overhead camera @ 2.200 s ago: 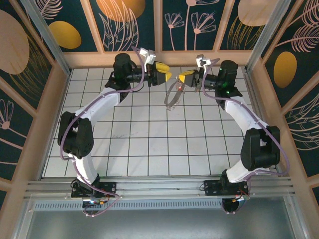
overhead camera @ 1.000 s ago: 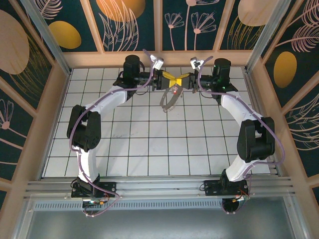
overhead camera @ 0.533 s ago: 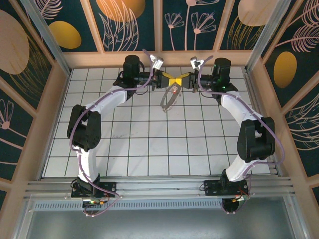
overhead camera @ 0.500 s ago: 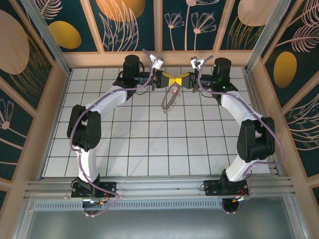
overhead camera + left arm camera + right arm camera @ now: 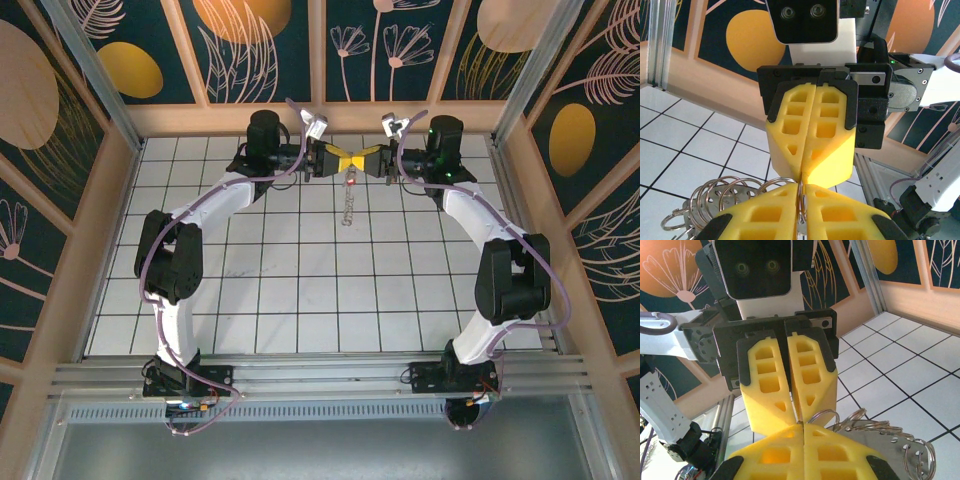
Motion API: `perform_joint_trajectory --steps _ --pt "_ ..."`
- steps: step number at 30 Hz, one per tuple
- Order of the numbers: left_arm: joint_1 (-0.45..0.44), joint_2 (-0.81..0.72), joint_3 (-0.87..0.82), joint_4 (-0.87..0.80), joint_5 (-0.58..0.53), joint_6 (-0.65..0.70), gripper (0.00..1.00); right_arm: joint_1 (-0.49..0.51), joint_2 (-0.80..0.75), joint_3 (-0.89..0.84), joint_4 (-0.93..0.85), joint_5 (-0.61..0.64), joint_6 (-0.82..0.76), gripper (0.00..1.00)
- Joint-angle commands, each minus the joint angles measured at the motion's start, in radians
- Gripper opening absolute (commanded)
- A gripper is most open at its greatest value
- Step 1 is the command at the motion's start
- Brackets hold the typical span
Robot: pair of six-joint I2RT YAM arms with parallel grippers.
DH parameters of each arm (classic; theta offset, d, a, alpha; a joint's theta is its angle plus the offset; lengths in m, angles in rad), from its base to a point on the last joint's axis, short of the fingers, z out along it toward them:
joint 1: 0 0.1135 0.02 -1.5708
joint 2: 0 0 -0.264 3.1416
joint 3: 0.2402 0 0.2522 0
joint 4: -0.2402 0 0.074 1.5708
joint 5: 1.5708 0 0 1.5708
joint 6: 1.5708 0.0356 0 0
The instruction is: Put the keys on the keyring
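Threading step: left pincer (image 5: 801,192) and right pincer (image 5: 802,430) both clamp the keyring (image 5: 347,205). Next, probably: work the key (image 5: 351,183) fully on.

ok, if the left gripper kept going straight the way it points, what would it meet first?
The right gripper, facing it tip to tip. Hardly any gap separates it from the left gripper, and a loop of the keyring is pinched at the tips. Whether the fingers already touch is unclear.

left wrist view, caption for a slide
Left pincer and right pincer meet tip to tip, both shut on the keyring.
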Motion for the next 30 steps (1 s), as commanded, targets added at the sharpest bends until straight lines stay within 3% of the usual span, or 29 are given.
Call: perform_joint_trajectory --steps 1,5,9,18,30 --pt "-0.03 -0.002 0.005 0.037 0.049 0.02 0.13 0.016 0.015 0.043 0.052 0.0 0.005 0.0" --pt "-0.034 -0.001 -0.005 0.038 0.042 0.027 0.12 0.017 0.013 0.042 0.052 0.004 0.006 0.0" --pt "-0.038 -0.005 -0.029 0.084 0.015 0.003 0.0 0.022 0.008 0.026 0.093 0.016 0.042 0.0" --pt "-0.047 -0.016 -0.131 0.447 -0.048 -0.269 0.0 0.036 -0.008 -0.045 0.284 0.072 0.192 0.0" --pt "-0.051 -0.029 -0.192 0.592 -0.094 -0.346 0.0 0.048 -0.003 -0.062 0.348 0.089 0.245 0.0"
